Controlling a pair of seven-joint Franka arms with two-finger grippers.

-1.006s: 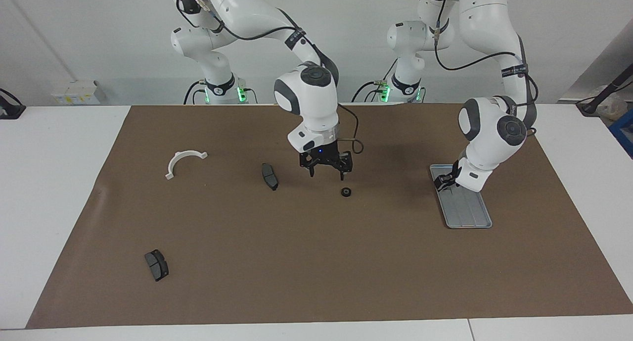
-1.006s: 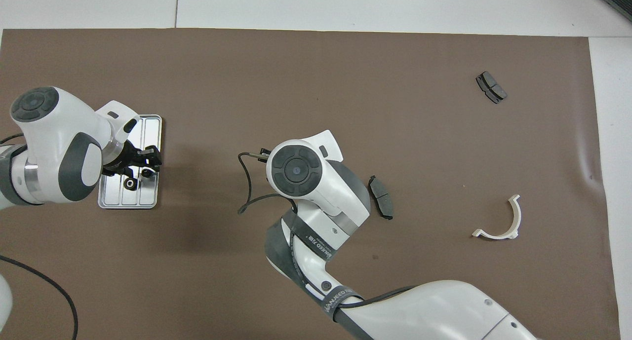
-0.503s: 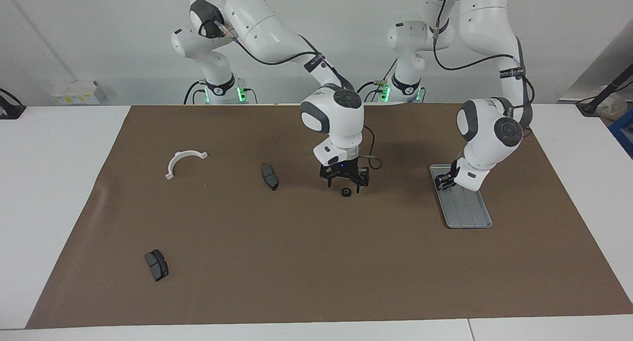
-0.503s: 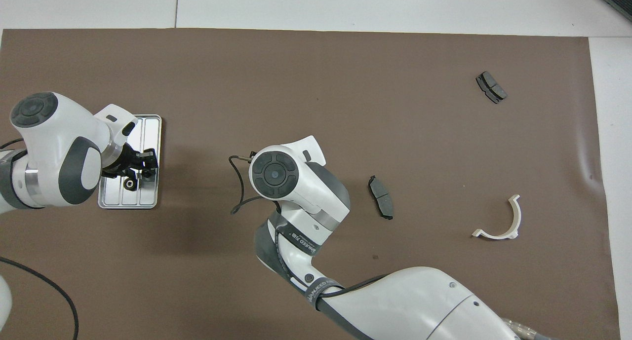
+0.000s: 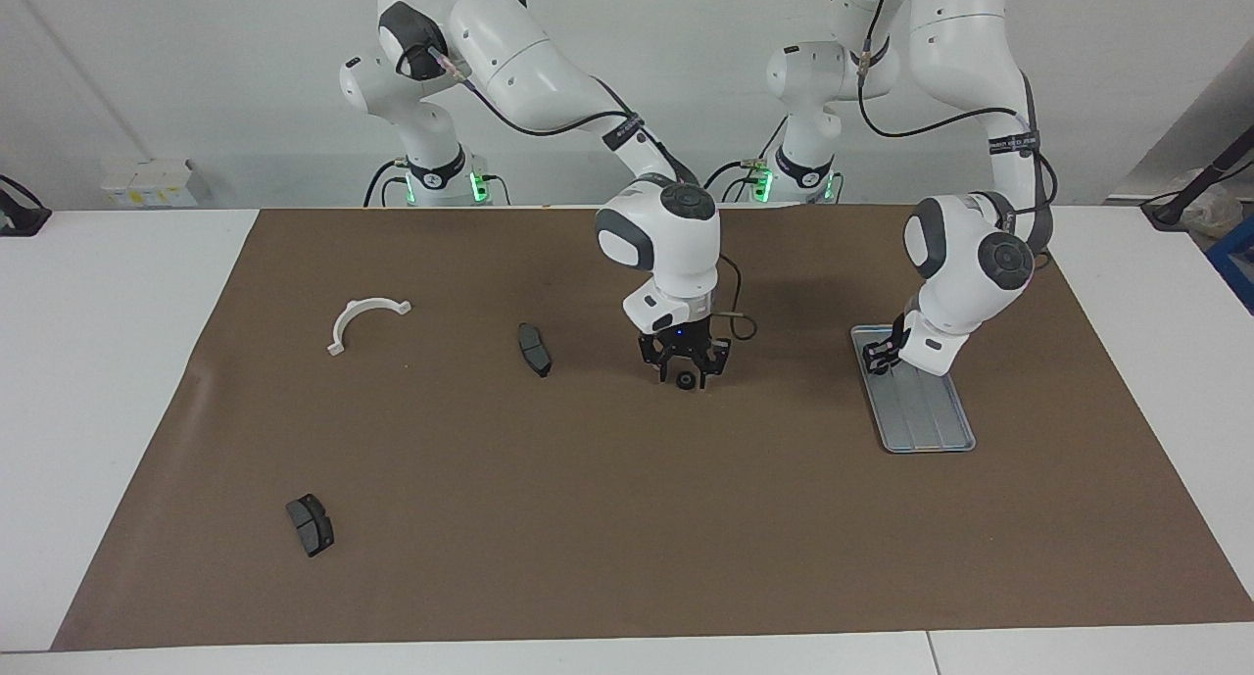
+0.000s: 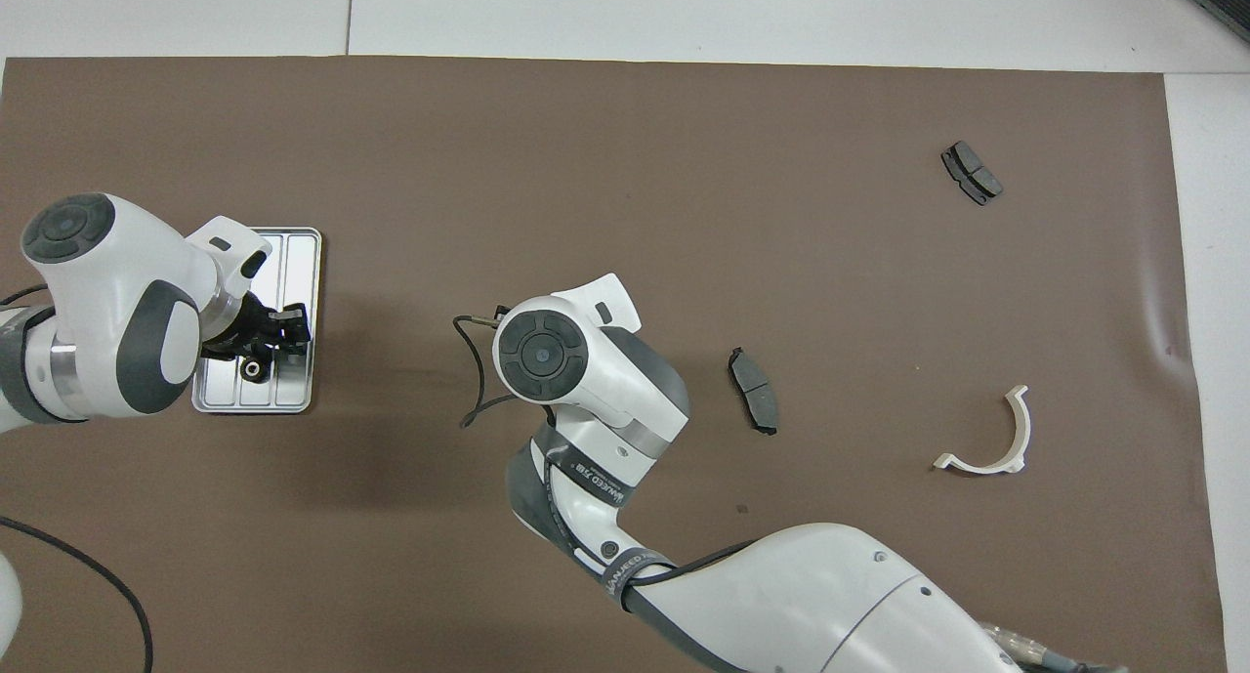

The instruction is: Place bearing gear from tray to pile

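The silver-grey tray [image 5: 926,420] lies at the left arm's end of the brown mat and also shows in the overhead view [image 6: 293,253]. A small black bearing gear [image 6: 255,368] sits in the tray's end nearer the robots. My left gripper [image 5: 879,357] hangs open just over that end, beside the gear [image 6: 278,329]. A second black gear [image 5: 688,382] lies on the mat's middle. My right gripper [image 5: 686,369] is down at it, open, with a finger on either side. In the overhead view my right wrist hides both.
The pile's parts are scattered toward the right arm's end: a dark brake pad [image 5: 534,349] beside the right gripper, a white semicircular bracket [image 5: 351,313], and another brake pad [image 5: 311,524] farther from the robots. They also show in the overhead view: the first pad [image 6: 754,403], the bracket [image 6: 1022,434], the other pad [image 6: 971,172].
My right gripper has swung toward the left arm's end and come down over the gear on the mat. My left gripper has shifted slightly over the tray.
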